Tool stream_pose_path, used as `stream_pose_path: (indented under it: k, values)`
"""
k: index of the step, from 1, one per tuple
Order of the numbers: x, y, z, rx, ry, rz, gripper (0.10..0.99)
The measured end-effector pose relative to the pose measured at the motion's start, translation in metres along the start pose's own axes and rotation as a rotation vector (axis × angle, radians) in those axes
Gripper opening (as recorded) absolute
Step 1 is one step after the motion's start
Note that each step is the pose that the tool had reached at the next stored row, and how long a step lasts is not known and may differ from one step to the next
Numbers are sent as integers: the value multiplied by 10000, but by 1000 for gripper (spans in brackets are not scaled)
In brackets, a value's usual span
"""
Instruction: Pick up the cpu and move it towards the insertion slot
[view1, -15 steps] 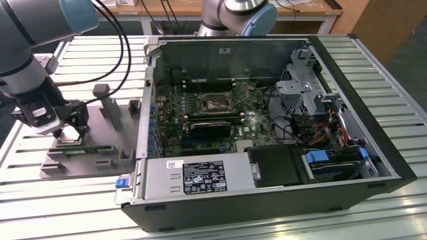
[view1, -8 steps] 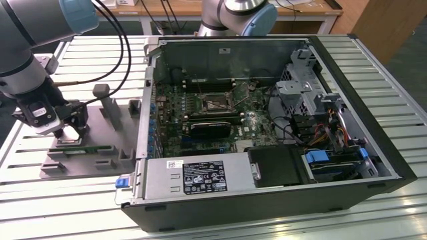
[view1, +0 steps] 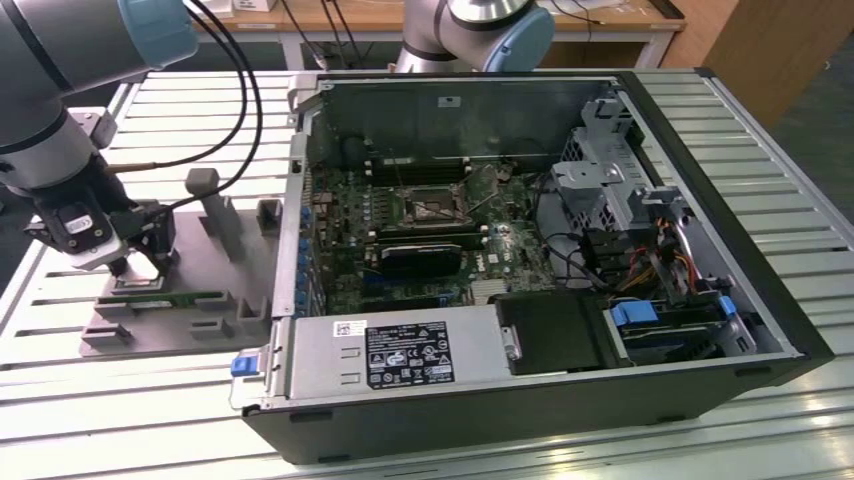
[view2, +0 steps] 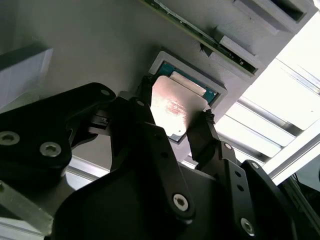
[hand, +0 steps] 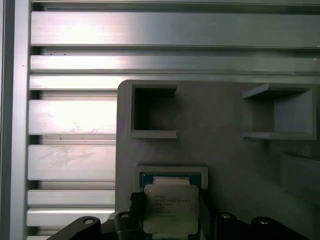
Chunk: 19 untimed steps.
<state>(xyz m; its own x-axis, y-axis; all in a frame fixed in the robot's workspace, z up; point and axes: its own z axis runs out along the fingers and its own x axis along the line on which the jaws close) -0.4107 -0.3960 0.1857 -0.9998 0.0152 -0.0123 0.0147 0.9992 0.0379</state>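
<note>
**Slatted desk, open tower, chip in the fingers**

Aluminium slats make up the desk (view1: 80, 410), and most of it is taken by a big black computer case (view1: 454, 100) lying on its side with the panel off, so the green board inside faces up and can be reached from above. At the exterior view's left, the grey-and-blue robot arm (view1: 54, 140) leans down over a flat grey plastic tray (view1: 200, 240) of moulded holders. Each holder is shaped to keep one part at a known spot.

The insertion slot (view1: 431, 205), a square black-framed socket with a shiny bracket, sits in the middle of that board, well apart from the fingers and across the case wall from them. A long narrow green memory stick (view1: 171, 297) lies in its own holder just beside the fingers, untouched.

The gripper (view1: 134, 268) hangs low over the tray. In both wrist views its black fingers (view2: 200, 135) are clenched on the cpu (view2: 175, 107) (hand: 170, 210), a small flat square chip with a silvery metal top and thin green rim, pinched by two opposite edges, probably so the face stays bare. The cpu lies between the fingers, at the pale raised frame (hand: 171, 170) of its recess. Whether it has fully cleared that recess I cannot tell; it looks slightly raised.
</note>
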Motion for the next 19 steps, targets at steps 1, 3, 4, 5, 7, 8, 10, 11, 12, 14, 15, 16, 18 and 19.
stream_pose_path:
  k: [1,3,4,5,7,8,10,11,12,14,15,16,18,19]
  values:
    - [0,0,-8,-1,-1,0,529]
    - [0,1,-38,3,5,1,529]
    - [0,2,-54,3,5,0,529]
    - [0,2,-72,3,5,0,529]
    - [-1,4,-111,3,4,0,529]
    - [-1,5,-135,3,5,1,529]
    - [-2,7,-181,3,5,0,529]
    - [-2,7,-205,3,4,1,529]
    - [-2,8,-230,3,4,0,529]
    - [-3,10,-285,4,0,0,529]
    - [-3,11,-311,3,-1,0,529]
    - [-3,12,-337,3,-3,0,529]
    - [-5,15,-397,3,-10,-1,529]
    - [-5,16,-428,3,-12,-1,529]
